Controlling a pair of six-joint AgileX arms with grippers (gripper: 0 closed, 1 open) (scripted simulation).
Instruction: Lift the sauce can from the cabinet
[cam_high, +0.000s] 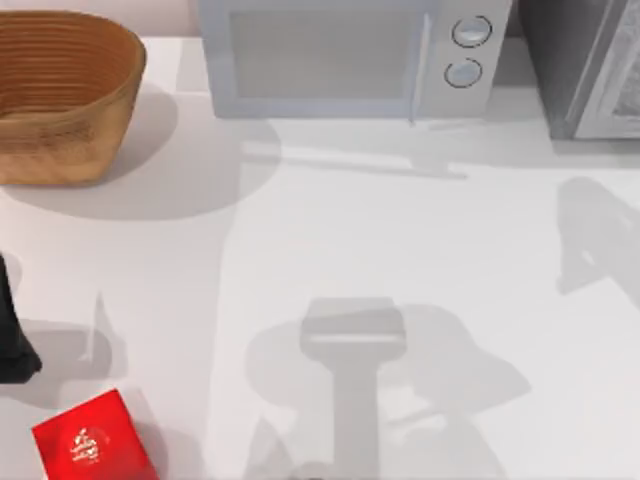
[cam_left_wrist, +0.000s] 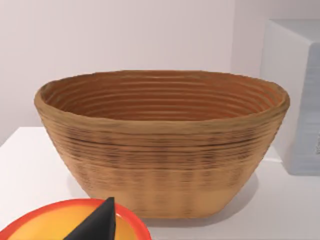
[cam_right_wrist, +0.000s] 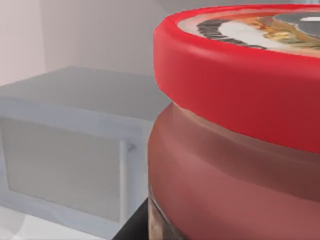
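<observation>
Left arm: dark part (cam_high: 14, 330) at the top view's left edge, lower half; a dark fingertip (cam_left_wrist: 97, 224) shows in the left wrist view.
Right arm: dark finger (cam_right_wrist: 132, 227) at the can's base.

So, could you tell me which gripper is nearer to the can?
Right. The can sits right against the right gripper, close up in its wrist view. The left arm is at the table's left edge, facing the basket.
</observation>
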